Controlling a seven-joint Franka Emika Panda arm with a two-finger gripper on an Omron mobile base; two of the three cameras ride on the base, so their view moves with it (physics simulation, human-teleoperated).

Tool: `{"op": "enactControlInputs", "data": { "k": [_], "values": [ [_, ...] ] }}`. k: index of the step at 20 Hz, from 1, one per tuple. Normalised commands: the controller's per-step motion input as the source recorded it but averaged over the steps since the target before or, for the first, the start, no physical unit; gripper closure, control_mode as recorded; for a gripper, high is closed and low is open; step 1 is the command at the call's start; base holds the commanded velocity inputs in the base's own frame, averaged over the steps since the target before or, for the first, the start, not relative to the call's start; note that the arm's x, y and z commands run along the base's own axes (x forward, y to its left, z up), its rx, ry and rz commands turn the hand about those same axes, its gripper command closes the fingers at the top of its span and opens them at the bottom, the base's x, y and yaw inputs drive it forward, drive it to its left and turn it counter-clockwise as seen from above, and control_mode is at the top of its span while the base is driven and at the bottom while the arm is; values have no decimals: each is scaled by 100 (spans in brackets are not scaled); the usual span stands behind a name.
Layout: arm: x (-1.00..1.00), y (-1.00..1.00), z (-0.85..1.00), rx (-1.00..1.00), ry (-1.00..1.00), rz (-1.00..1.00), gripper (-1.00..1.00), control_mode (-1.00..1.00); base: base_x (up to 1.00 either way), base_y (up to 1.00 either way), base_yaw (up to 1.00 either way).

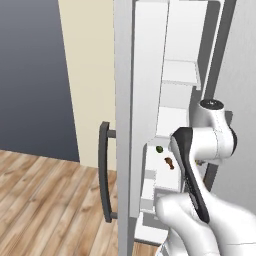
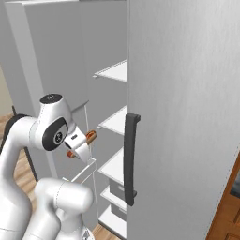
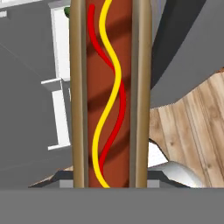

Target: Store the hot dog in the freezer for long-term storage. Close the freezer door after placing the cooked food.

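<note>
My gripper (image 2: 79,145) is shut on the hot dog (image 2: 90,137), a red-brown sausage with yellow and red stripes in a tan bun. It hangs in the air just left of the freezer (image 2: 115,123), at about the height of a middle white shelf and apart from it. In the hand view the hot dog (image 3: 111,87) runs lengthwise up from my gripper (image 3: 109,180). The freezer door (image 1: 125,100) stands wide open, edge-on, with its dark bar handle (image 1: 104,170) toward the room and white inner bins (image 1: 150,195) facing the arm.
A small green round item (image 1: 159,149) and a dark brown lump (image 1: 169,162) sit inside by the door bins. The shut plain grey fridge door (image 2: 187,117) with its dark handle (image 2: 131,159) stands right of the freezer. Wooden floor (image 1: 45,200) lies to the left.
</note>
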Motion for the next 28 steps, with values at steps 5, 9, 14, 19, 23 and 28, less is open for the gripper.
{"op": "enactControlInputs", "data": {
  "k": [5, 9, 14, 19, 23, 28],
  "values": [
    [56, 0, -28, -4, -9, -3, 100, -100, 0, 0, 0],
    [58, 0, -32, -5, -6, -1, 100, -100, 0, 0, 0],
    [50, -2, -40, -7, -7, 0, 100, -100, 0, 0, 0],
    [44, 0, -17, 0, -1, 0, 100, -100, 0, 0, 0],
    [47, 0, -17, 0, 0, 0, 100, -100, 0, 0, 0],
    [69, -1, -12, 0, -1, 0, 100, -100, 0, 0, 0]
  ]
}}
